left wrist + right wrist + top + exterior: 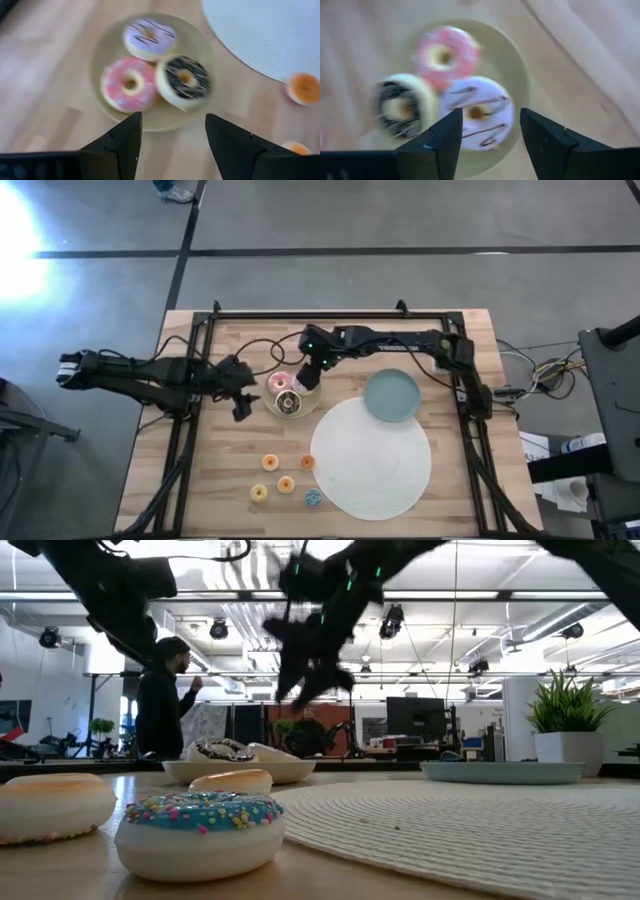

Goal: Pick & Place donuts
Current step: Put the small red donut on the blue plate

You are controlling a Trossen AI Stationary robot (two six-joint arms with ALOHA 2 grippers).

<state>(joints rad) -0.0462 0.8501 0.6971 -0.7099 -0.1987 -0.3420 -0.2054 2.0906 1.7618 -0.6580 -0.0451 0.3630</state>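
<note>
Five mini donuts [285, 477] are sitting near the table's front edge. Farther back, three big donuts [155, 75] are lying together on the beige plate [200, 35] (all touching). Both grippers, left [172, 137] and right [487, 135], are hanging over it, fingers partly open.
</note>
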